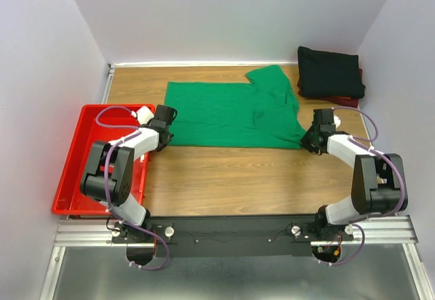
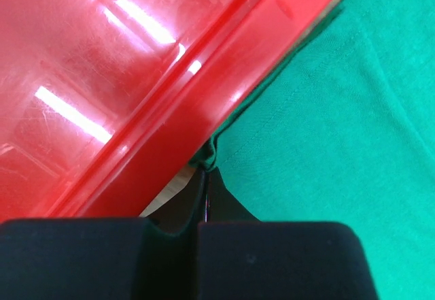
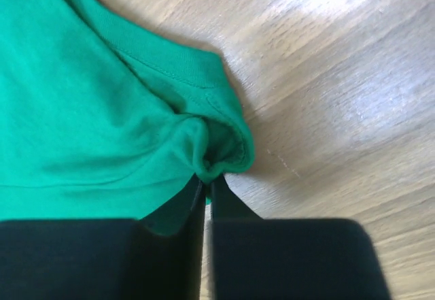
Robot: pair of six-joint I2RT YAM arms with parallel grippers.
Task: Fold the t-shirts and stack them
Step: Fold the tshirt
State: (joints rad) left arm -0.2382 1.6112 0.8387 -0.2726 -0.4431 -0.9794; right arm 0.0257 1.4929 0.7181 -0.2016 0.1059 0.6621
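Observation:
The bright green t-shirt (image 1: 231, 115) lies spread across the middle of the wooden table. My left gripper (image 1: 163, 137) is shut on its near left corner (image 2: 207, 156), beside the red tray's rim. My right gripper (image 1: 311, 140) is shut on its near right corner (image 3: 221, 157), where the cloth bunches at the fingertips. The black t-shirt (image 1: 329, 72) lies folded at the far right corner on top of the dark red t-shirt (image 1: 348, 99), of which only an edge shows.
A red plastic tray (image 1: 76, 152) stands at the left edge of the table, its rim (image 2: 224, 75) close to my left gripper. White walls enclose the table on three sides. Bare wood (image 1: 238, 177) lies between the shirt and the arm bases.

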